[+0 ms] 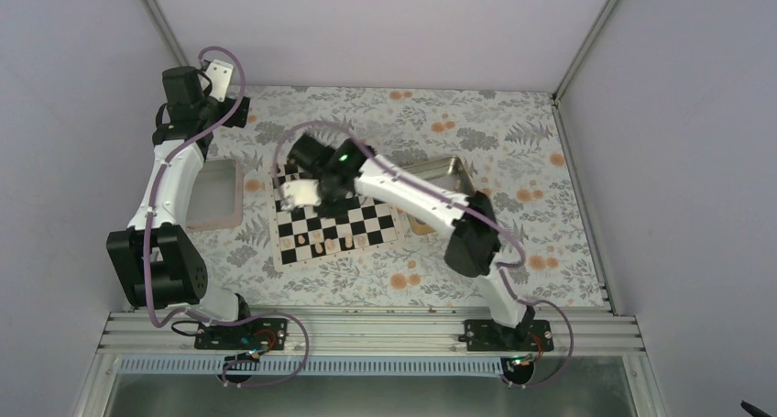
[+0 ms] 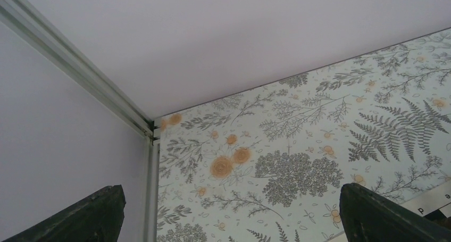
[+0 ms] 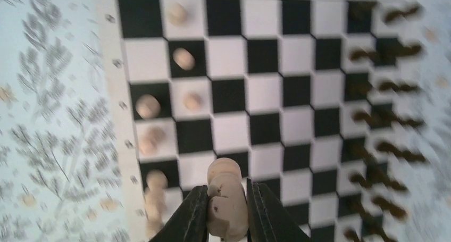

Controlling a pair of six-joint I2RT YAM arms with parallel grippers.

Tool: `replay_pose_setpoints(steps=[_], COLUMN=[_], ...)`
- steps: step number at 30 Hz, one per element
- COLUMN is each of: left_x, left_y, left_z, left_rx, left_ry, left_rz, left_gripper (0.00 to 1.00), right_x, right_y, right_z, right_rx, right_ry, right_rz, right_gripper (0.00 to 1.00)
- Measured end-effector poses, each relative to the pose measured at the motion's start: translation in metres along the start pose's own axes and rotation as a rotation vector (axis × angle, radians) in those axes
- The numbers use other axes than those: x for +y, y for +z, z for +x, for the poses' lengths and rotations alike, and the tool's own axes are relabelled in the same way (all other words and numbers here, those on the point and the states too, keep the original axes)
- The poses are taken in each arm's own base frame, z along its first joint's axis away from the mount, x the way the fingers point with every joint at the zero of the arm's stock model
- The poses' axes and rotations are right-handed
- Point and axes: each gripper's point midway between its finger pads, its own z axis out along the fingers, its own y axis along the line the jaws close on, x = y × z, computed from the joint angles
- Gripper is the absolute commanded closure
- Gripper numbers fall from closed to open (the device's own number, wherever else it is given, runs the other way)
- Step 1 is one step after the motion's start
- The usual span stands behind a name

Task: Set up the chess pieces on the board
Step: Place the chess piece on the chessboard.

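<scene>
Right gripper (image 3: 227,210): clamped on a light wooden chess piece (image 3: 224,174). The fingers pinch its body and the rounded head pokes out past the tips. It hangs well above the board's squares!
Chessboard (image 3: 266,96): flat in the middle of the table, a touch toward the left edge.
Light pieces (image 3: 183,58): about seven stand in the two rows on the board's side facing the table's near edge. Blur keeps me from an exact count.
Dark pieces (image 3: 384,86): smeared in the wrist view, but lined up along the side facing the far edge, two rows deep.
Left gripper (image 2: 232,191): fingers spread wide, nothing between them, up by the far-left corner and out of the play.
Pinkish-rimmed tray (image 1: 213,217): by the left edge; looks empty.
Gold tin tray (image 1: 451,170): toward the right edge from the board, partly under the right arm.
Done so far: the dark side looks set and the light side is under way, I'd judge.
Left to do: set this piece on its square. Plenty of bare squares remain in the light rows.
</scene>
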Motion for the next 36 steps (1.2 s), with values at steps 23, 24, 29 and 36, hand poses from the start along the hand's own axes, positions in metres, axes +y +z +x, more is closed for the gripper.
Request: replay_pose_setpoints(steps=[23,24,29,36], left_x=[0.01,0.01,0.01,0.01], left_y=[-0.002,-0.002,-0.002,-0.002], left_z=[-0.003,-0.003,-0.003,-0.003], left_rx=[0.006,0.006,0.006,0.005], left_ry=[0.001,0.001,0.001,0.001], left_rz=[-0.052,-0.052,-0.051,-0.051], left_gripper=[0.0,0.0,0.0,0.0], right_x=[0.084,0.085,0.09,0.094], right_y=[0.109,0.11,0.113,0.117], right_z=[-0.045,-0.046,-0.046,-0.046], right_rx=[0.066,0.064,0.055,0.052], right_ry=[-0.206,-0.207,-0.208,-0.209], right_rz=[-0.172,-0.176,-0.199,-0.219], right_gripper=[0.86,0.86,0.85,0.85])
